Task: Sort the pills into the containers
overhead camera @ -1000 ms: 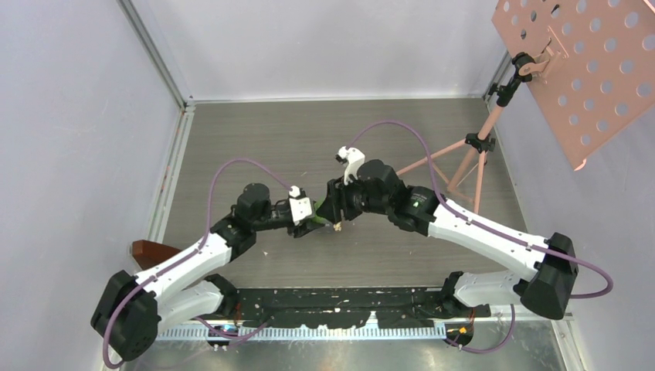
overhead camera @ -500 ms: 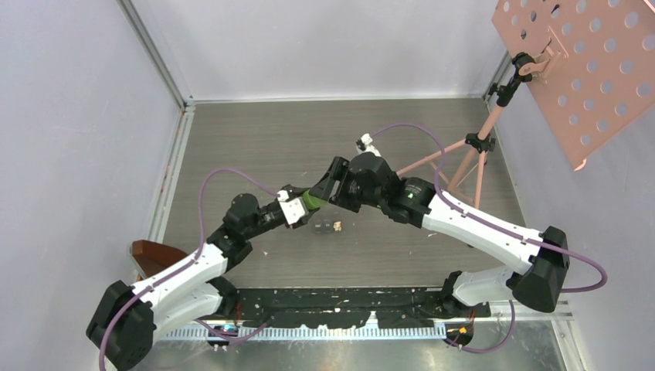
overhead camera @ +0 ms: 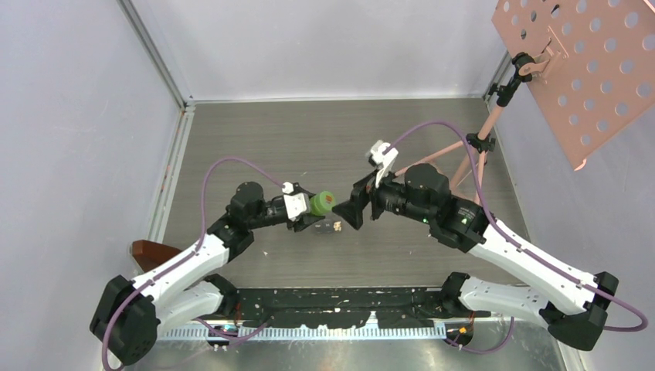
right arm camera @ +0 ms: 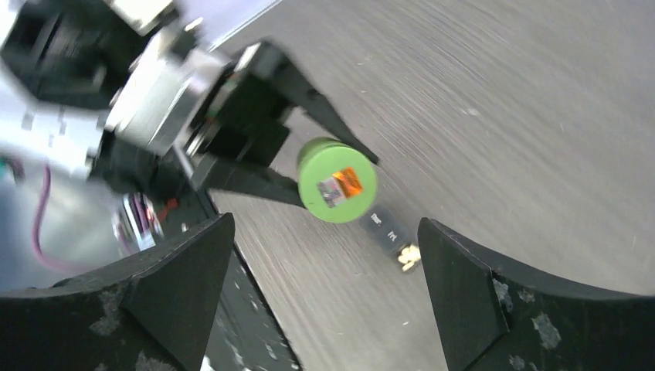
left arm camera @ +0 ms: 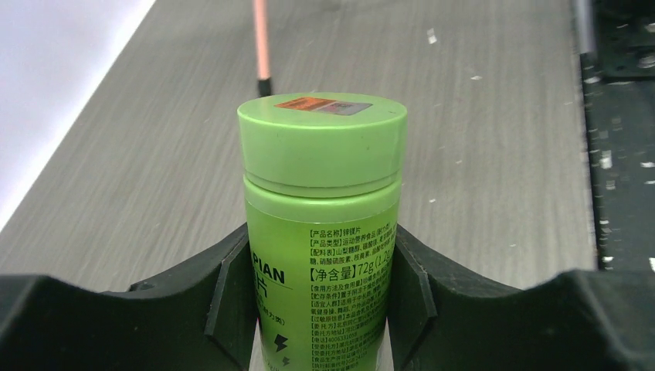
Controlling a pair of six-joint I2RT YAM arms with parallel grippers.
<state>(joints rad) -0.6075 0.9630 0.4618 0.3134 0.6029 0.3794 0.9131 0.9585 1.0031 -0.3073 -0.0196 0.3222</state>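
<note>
My left gripper (overhead camera: 309, 210) is shut on the green bottle (overhead camera: 321, 203) and holds it tilted above the table, its red-marked cap pointing up and to the right. In the left wrist view the bottle (left arm camera: 323, 224) sits between the two black fingers (left arm camera: 220, 297), lid on. My right gripper (overhead camera: 354, 209) is open and empty, just right of the cap and facing it; the bottle (right arm camera: 337, 180) shows between its spread fingers (right arm camera: 463, 301). The dark-grey case (overhead camera: 328, 227) lies on the table below the bottle, with yellowish pills (right arm camera: 408, 256) at its open end.
A pink perforated board on a tripod stand (overhead camera: 471, 154) stands at the back right. A brown object (overhead camera: 147, 251) lies at the table's left edge. A black strip (overhead camera: 340, 305) runs along the near edge by the arm bases.
My right gripper has let go of the bottle's cap end and drawn back to the right, open. My left gripper has kept the bottle in about the same place, above the case.
</note>
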